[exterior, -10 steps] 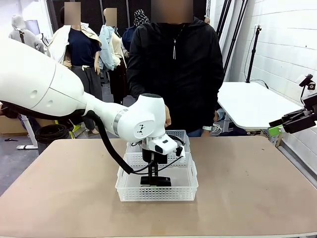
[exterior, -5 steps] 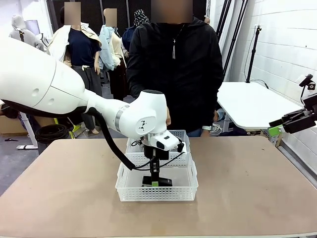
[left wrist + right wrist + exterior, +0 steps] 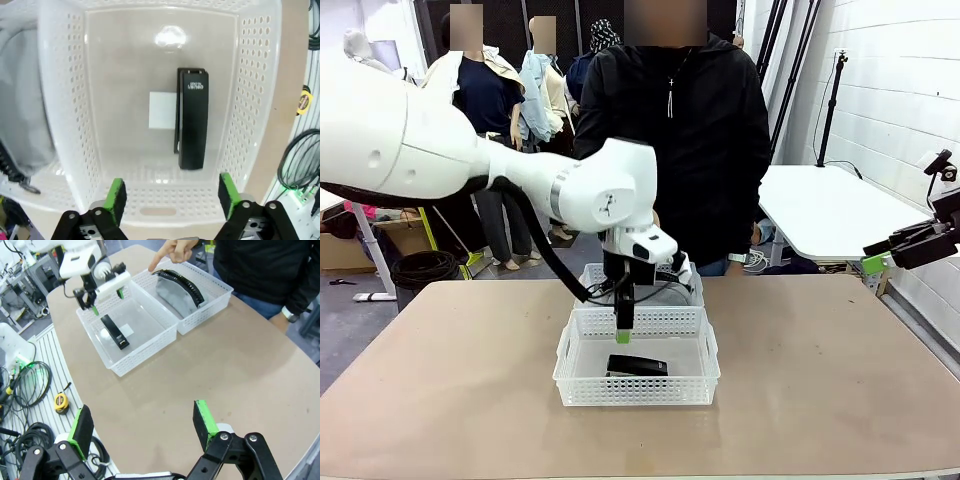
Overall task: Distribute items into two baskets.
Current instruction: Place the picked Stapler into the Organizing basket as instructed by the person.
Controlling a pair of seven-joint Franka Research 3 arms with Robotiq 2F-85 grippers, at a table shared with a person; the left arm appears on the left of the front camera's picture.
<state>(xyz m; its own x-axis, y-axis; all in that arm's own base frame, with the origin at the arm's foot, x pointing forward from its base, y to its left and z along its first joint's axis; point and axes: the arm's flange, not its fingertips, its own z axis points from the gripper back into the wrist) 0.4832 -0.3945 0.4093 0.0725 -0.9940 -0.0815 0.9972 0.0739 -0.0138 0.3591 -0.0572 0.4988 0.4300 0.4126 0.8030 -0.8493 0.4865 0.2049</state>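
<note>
Nearest the robot, a white lattice-walled basket (image 3: 637, 360) on the tan table (image 3: 820, 380), holding a small black oblong block (image 3: 637, 366) flat on its floor, partly over a white label (image 3: 162, 110); glossy, rectangular, faint print at one end in the left wrist view. Just above it, clear of the block, the left gripper (image 3: 623, 325) pointing down with green pads spread wide, holding nothing. Touching that basket on the far side, a second alike basket (image 3: 685, 282) with a grey pouch inside, a black zip along its curved edge. At its far rim, a person's hand (image 3: 172, 251) pointing a finger down. Off at the table's right edge, the right gripper (image 3: 140, 432), jaws wide, empty. Beyond, a person in black, a white table (image 3: 830, 210), stands and white walls
</note>
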